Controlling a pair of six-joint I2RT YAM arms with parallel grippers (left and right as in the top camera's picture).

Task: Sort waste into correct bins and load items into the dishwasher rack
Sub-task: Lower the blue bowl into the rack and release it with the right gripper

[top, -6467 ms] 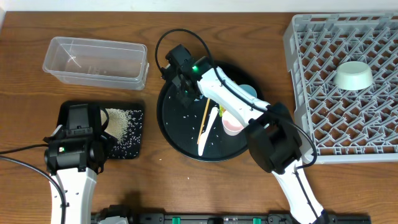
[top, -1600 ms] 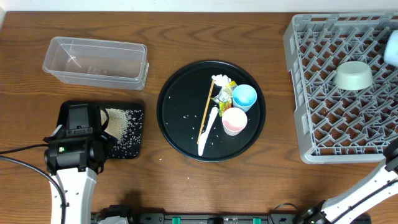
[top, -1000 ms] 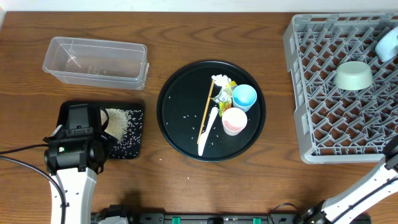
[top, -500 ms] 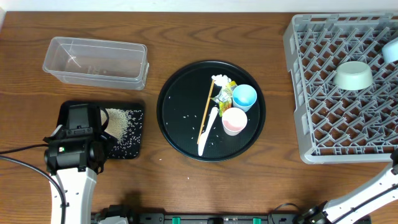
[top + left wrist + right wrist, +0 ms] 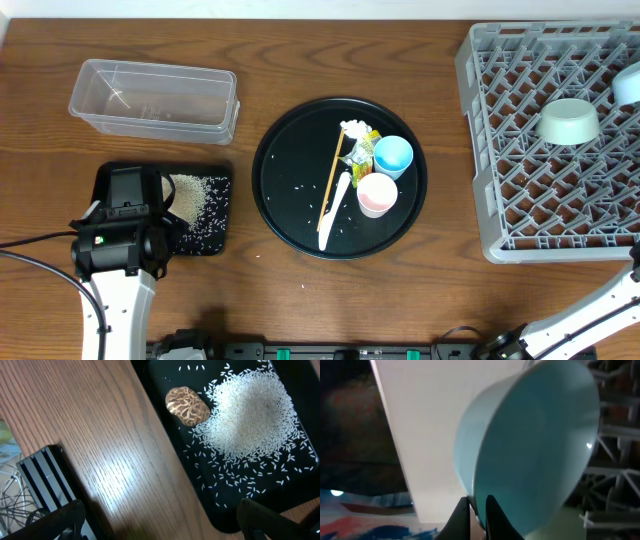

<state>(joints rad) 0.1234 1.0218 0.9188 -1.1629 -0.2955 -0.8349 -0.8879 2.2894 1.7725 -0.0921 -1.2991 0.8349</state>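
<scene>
Overhead: the blue bowl sits at the rack's outer edge, and my right jaws are out of frame. Left wrist: my left jaws stand wide, with rice and lump just ahead. Right wrist: my right jaws, narrow, pinch the tilted bowl's rim. Released at this tilt, it could roll off the rack.

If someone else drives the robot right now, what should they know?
Left gripper: open, above the black rectangular tray holding rice and a brown lump.
Right gripper: shut on the light-blue bowl rim, over the dishwasher rack.
Done: mint-white bowl in the rack.
To do: set the bowl down; blue cup, pink-white cup, spoon, chopstick, tissue, wrapper wait on the round black tray.
</scene>
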